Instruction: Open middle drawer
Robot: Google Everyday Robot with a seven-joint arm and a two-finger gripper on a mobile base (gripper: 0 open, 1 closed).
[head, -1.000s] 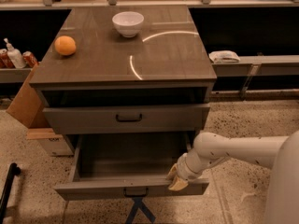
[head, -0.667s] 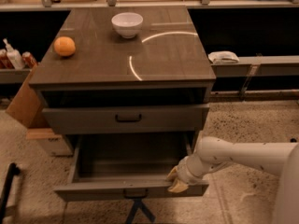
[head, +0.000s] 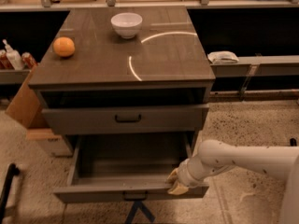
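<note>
The middle drawer is pulled far out of the grey-brown cabinet, and its empty inside shows. Its small black handle sits at the centre of the front, at the bottom of the view. My gripper is at the right part of the drawer's front rim, touching its top edge. The white arm reaches in from the right. The drawer above it, with a black bar handle, stands only slightly out. Any drawer below the open one is hidden.
On the cabinet top are an orange at the left and a white bowl at the back. A cardboard box stands on the left. A white cloth lies on the right-hand ledge. The floor is speckled.
The gripper and the front of the open drawer have moved slightly toward the camera. The rest is unchanged.
</note>
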